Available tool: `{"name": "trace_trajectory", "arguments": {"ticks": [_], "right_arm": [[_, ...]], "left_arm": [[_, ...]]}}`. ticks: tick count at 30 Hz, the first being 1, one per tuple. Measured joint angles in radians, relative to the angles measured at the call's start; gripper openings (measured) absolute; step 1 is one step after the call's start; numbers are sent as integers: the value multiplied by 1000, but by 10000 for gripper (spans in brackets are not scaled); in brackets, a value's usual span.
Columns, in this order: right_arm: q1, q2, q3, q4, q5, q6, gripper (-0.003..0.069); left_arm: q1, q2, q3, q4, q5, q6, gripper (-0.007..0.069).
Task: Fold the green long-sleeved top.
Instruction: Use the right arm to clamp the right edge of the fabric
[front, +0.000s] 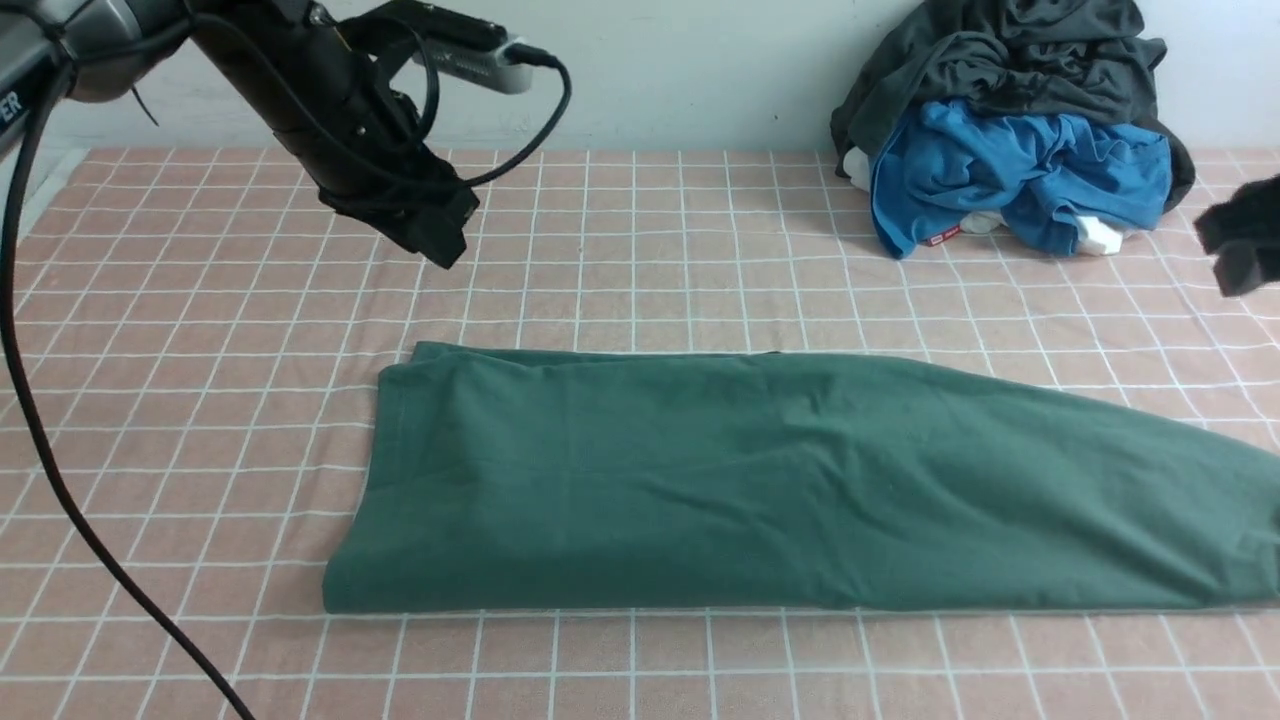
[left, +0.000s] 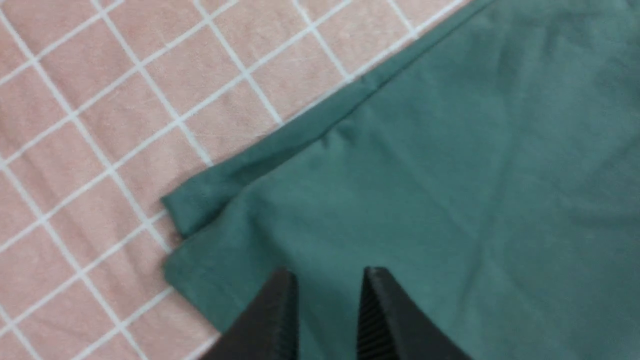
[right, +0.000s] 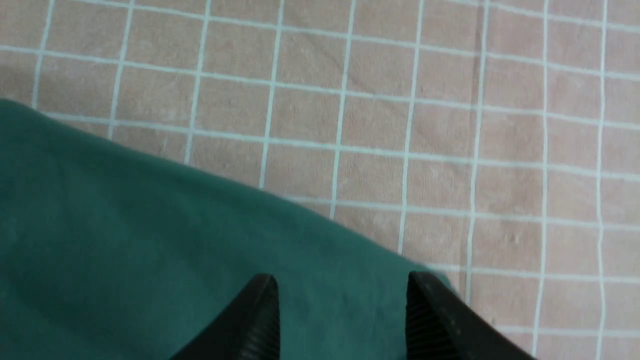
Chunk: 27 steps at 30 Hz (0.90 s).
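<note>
The top (front: 760, 480) lies folded into a long flat band across the near half of the tabletop (front: 640, 250), its right end running off the picture's edge. The left gripper (front: 440, 245) hangs in the air beyond the top's left end, jaws apart and empty. The right gripper (front: 1235, 250) hovers at the far right, jaws partly open, holding nothing. A grey garment (front: 1010, 50) and a blue garment (front: 1010, 170) sit heaped at the back right.
</note>
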Motion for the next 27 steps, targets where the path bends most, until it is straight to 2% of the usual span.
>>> {"name": "trace_trajectory", "arguments": {"ticks": [1,2,5,8,10,15,20,27], "right_arm": [[-26,-51,64,10,-14,14,334],[-49,-79,127,18,-36,31,335],[-92,-115,238,18,-97,75,344],[-129,-101,299,18,-142,95,377],[-155,-61,332,18,-173,105,423],[-184,70,340,0,-252,143,514],[-187,159,340,-65,-292,197,533],[-187,204,340,-66,-332,207,535]], "left_arm": [[-28,-12,33,0,3,-5,69],[-54,-23,63,-1,3,-5,39],[-102,-33,157,-2,4,-6,5],[-115,-33,263,3,3,-16,-3],[-115,-33,366,18,-2,-29,-3],[-114,-33,561,70,-126,-65,-3],[-114,-40,638,71,-193,-71,-3],[-114,-47,647,70,-205,-73,-3]]}}
